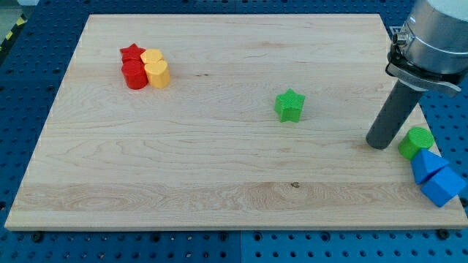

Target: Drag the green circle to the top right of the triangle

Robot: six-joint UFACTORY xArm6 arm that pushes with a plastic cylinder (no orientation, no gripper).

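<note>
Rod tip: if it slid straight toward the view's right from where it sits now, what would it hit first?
My tip would most likely meet the green circle first, just to its right with a small gap. The blue blocks lie lower, probably off that line.

- The surface (183,153) is pale wood, smooth, with visible grain and a matt finish.
- The blocks look like matt plastic: green circle (417,141), green star (289,105), blue blocks (436,177), red (133,67) and yellow (156,68) pieces.
- The rod (391,117) is dark and matt; its collar (431,36) looks like grey metal with a slight sheen.
- The blue base (29,95) is perforated.
</note>
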